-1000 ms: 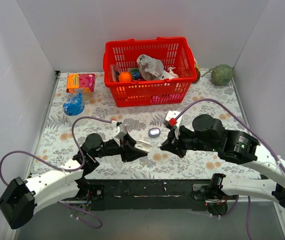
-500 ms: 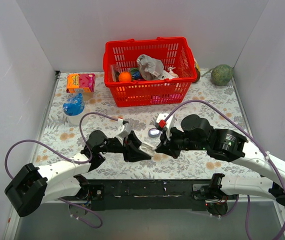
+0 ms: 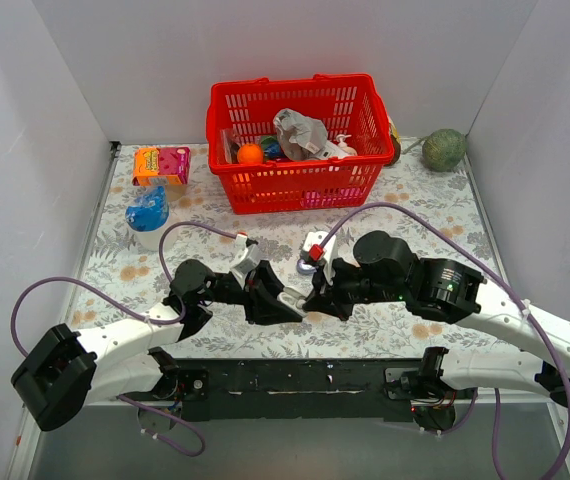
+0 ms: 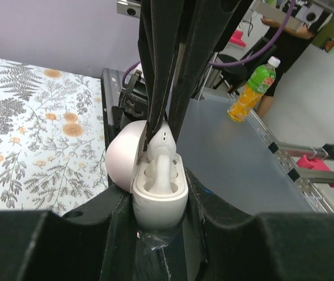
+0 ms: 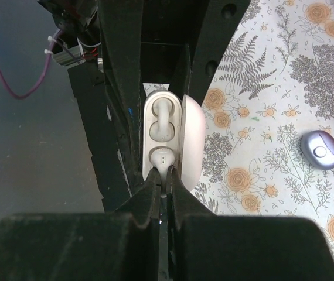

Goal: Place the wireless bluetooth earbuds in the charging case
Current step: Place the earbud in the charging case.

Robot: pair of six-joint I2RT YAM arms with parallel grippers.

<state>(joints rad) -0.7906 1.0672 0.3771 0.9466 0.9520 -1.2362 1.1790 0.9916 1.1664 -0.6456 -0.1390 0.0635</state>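
My left gripper [image 3: 287,297] [image 4: 158,202] is shut on a white oval charging case [image 4: 158,190] [image 5: 158,126], held above the table with its lid [image 5: 192,140] open. One whitish earbud [image 4: 161,167] [image 5: 160,114] sits in one socket. My right gripper [image 3: 311,299] [image 5: 166,178] is shut on a second whitish earbud [image 5: 163,157] [image 4: 163,137], whose head is at the case's other socket. The right fingers [image 4: 167,70] come at a slant from the right onto the case. No purple buds show.
A purple oval case [image 5: 321,150] [image 3: 308,264] lies on the floral cloth just beyond the grippers. A red basket [image 3: 295,180] of items stands at the back, an orange box [image 3: 160,163] and a blue object [image 3: 147,212] at the left, a green ball [image 3: 445,149] at the back right.
My right gripper has moved left to meet the left gripper, bringing its earbud to the open case. The left gripper shifted slightly right and forward.
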